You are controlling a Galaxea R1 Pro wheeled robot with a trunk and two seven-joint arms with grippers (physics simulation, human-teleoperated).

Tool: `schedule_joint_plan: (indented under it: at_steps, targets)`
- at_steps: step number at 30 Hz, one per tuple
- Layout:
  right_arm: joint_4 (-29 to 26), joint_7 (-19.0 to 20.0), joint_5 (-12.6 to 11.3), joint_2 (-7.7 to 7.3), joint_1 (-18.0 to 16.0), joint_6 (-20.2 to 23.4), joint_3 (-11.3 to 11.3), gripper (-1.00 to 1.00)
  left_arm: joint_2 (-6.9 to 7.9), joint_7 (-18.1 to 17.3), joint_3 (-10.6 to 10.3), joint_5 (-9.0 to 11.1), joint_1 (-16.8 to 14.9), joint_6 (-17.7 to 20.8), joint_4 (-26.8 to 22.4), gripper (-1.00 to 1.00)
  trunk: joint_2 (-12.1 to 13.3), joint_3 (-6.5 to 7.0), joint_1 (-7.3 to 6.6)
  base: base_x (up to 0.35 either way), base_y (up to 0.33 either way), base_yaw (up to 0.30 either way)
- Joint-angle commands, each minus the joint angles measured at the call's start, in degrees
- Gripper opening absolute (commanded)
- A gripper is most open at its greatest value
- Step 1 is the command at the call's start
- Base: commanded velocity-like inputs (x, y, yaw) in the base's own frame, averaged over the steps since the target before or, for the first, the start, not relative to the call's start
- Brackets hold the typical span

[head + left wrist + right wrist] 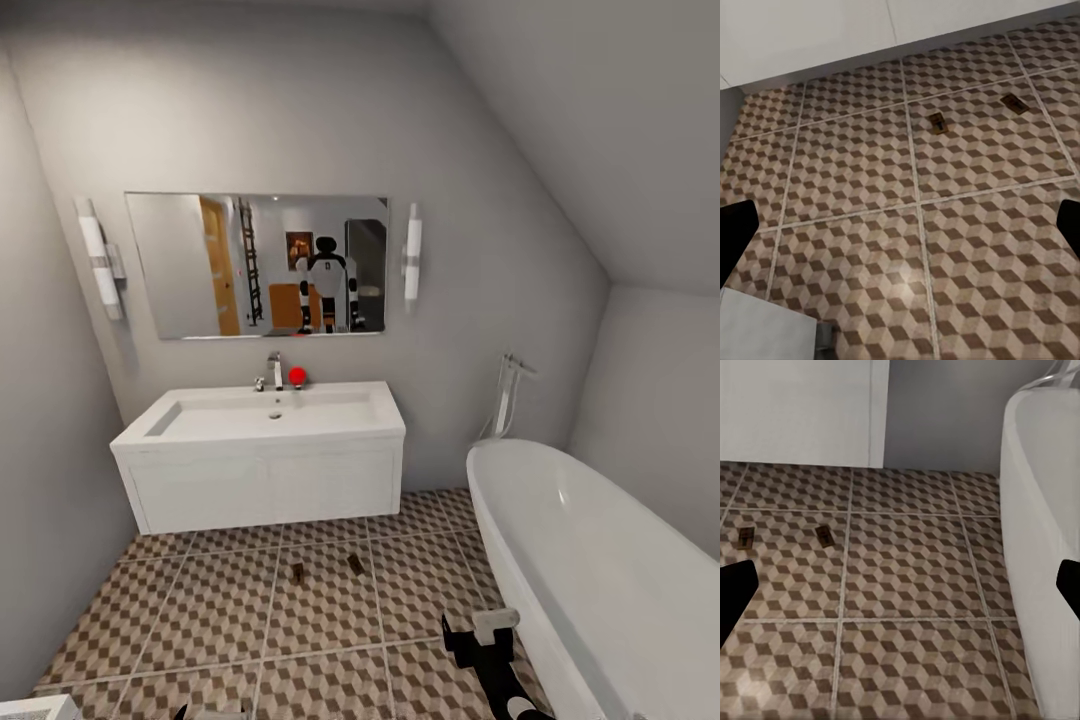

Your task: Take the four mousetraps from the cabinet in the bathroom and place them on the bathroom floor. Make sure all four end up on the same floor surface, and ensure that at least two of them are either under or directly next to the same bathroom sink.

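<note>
Mousetraps [297, 572] [355, 564] lie before sink [270, 415]; mirror [258, 265] overhead.

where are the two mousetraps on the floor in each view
Head view: the two mousetraps lie on the patterned floor in front of the sink, near the picture's middle.
Left wrist view: upper right, one at, the other at.
Right wrist view: left edge, at and.
Shared landmark: the white vanity front behind them.
</note>
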Motion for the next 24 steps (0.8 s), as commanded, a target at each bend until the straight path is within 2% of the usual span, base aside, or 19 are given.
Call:
schedule_joint_plan:
  at_steps: [1,24]
  targets:
    - [0.1,-0.6,0.4,0.00,0.0,0.0,0.4,1.00,-0.06,0.3,-0.5,0.2,-0.1,-0.3,0.2,1.00,-0.1,-0.12,0.02,0.000,0.000,0.000]
    - [0.1,-0.6,0.4,0.00,-0.1,0.2,0.4,1.00,-0.13,0.3,-0.5,0.2,0.2,-0.3,0.2,1.00,-0.1,-2.25,0.02,0.000,0.000,0.000]
